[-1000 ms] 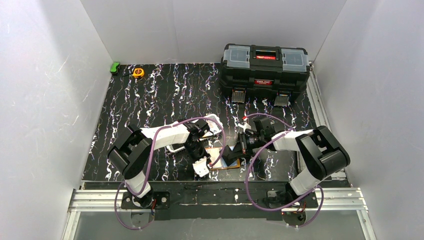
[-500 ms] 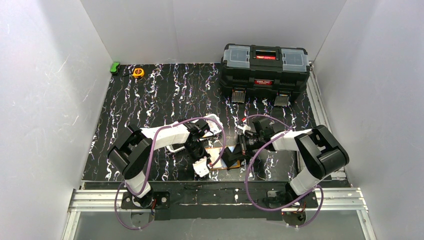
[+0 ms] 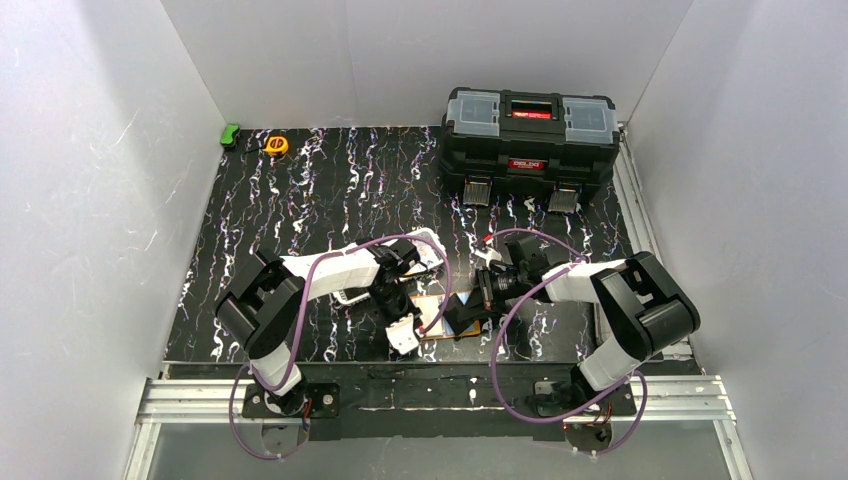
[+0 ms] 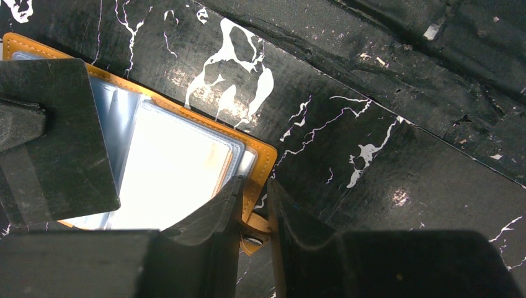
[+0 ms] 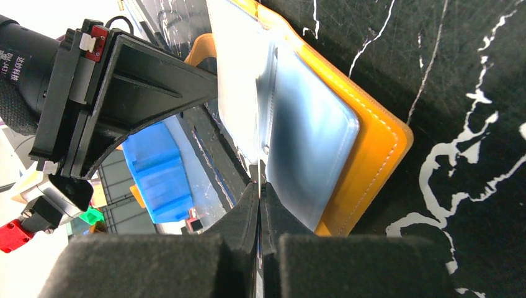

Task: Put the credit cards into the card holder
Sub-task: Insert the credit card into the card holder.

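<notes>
Two robot arms meet over an orange leather-like folding card holder (image 5: 372, 143), which lies open near the front edge of the tabletop (image 3: 300, 200) between their wrists. The left gripper (image 4: 254, 189) has its jaws clamped on the card holder's orange rim beside the snap tab, apparently pinning it flat. The right gripper (image 5: 258, 186) has its jaws pressed together on a black card, held over the grey-blue pockets beneath.

A pale rectangular plastic card (image 4: 173, 174) appears to sit inside one pocket. The black card is still loose, and a blue shape behind it is too unclear to name.

The step in hand seems to be bringing the black card to a pocket to insert it. With both grippers occupied, the next move likely calls for the right one to slide its card edge-first into the pocket mouth without the card holder shifting.

The tabletop is black, veined with white like marble. Plain white walls enclose it on three sides. A black plastic toolbox (image 3: 528, 135) stands at the far right, and a yellow tape measure (image 3: 276, 145) lies just beside a small green object (image 3: 231, 134) in the far left corner.
</notes>
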Robot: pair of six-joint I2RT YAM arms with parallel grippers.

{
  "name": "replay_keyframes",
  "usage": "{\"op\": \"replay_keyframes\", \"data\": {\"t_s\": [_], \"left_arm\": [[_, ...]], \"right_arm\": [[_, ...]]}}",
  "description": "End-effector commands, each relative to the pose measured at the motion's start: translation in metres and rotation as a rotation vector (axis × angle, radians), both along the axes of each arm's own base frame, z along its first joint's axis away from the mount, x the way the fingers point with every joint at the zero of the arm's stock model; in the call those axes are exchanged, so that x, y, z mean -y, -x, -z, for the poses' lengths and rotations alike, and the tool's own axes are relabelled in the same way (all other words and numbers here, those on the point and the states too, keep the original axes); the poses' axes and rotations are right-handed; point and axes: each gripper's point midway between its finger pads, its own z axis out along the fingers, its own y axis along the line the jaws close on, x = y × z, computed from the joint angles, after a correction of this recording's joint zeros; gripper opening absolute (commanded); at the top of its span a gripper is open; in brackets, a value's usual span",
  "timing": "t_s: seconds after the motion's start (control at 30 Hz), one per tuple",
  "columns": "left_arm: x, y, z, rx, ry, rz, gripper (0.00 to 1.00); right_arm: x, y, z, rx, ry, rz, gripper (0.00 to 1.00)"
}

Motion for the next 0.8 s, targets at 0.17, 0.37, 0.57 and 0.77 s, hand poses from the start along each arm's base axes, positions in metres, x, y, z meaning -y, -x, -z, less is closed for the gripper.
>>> {"op": "replay_keyframes", "data": {"t_s": [0.17, 0.37, 0.57, 0.77], "left_arm": [[-0.0083, 0.0109, 0.0035, -0.022, -0.035, 0.006, 0.19], [-0.0086, 0.011, 0.0031, -0.021, -0.035, 0.005, 0.18], [-0.0085, 0.0107, 0.0031, -0.018, -0.034, 0.006, 0.18], [-0.0094, 0.0111, 0.0039, -0.018, -0.036, 0.008, 0.18]], "right_arm": [[0.0015, 0.0042, -0.001, 0.011, -0.002, -0.011, 0.01], [0.0043, 0.0047, -0.0017, 0.019, 0.007, -0.006, 0.01], [0.002, 0.0022, -0.0022, 0.014, -0.003, -0.006, 0.01], [-0.0011, -0.0015, -0.0029, 0.009, -0.011, -0.006, 0.01]]}}
